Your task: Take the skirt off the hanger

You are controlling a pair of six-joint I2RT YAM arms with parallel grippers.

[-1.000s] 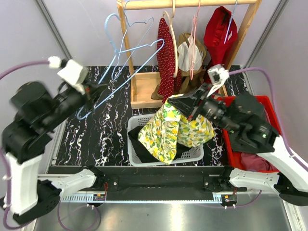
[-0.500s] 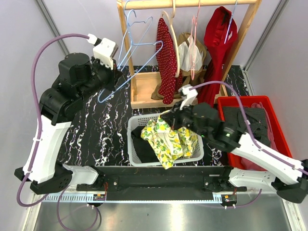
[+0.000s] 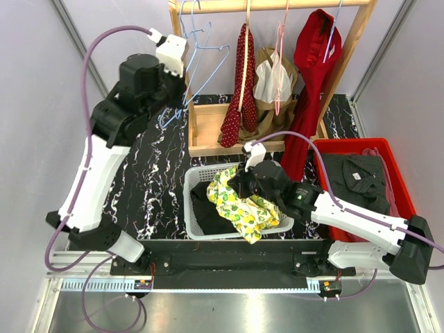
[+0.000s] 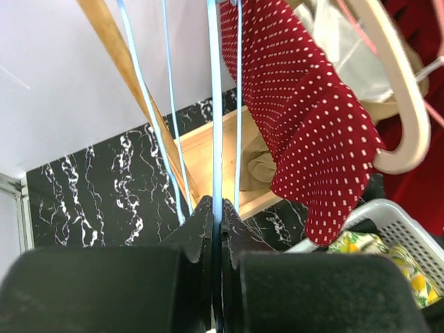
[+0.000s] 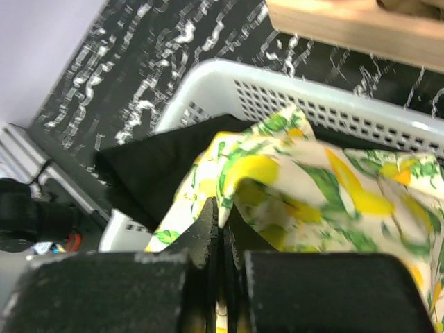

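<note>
The skirt (image 3: 246, 205), white with yellow lemons and green leaves, lies bunched over the front rim of the white basket (image 3: 189, 201). My right gripper (image 3: 239, 182) is shut on a fold of it. In the right wrist view the skirt (image 5: 326, 187) is pinched at the tips of the gripper (image 5: 220, 211), above the basket (image 5: 277, 83). High at the back left, my left gripper (image 3: 177, 97) is shut on a bare light-blue wire hanger (image 3: 208, 48), whose hook is up by the wooden rail. The left wrist view shows the hanger's wire (image 4: 213, 104) running straight up out of the closed gripper (image 4: 216, 208).
A wooden rack (image 3: 270, 5) holds a red polka-dot garment (image 3: 239, 83), a tan and white garment (image 3: 274, 83) and a red one (image 3: 316, 55). Dark clothing (image 3: 205, 208) lies in the basket. A red bin (image 3: 399, 182) with dark clothes stands at the right.
My left arm has moved the blue hanger back toward the rail. My right arm has carried the skirt down and left onto the basket, where it has bunched up.
</note>
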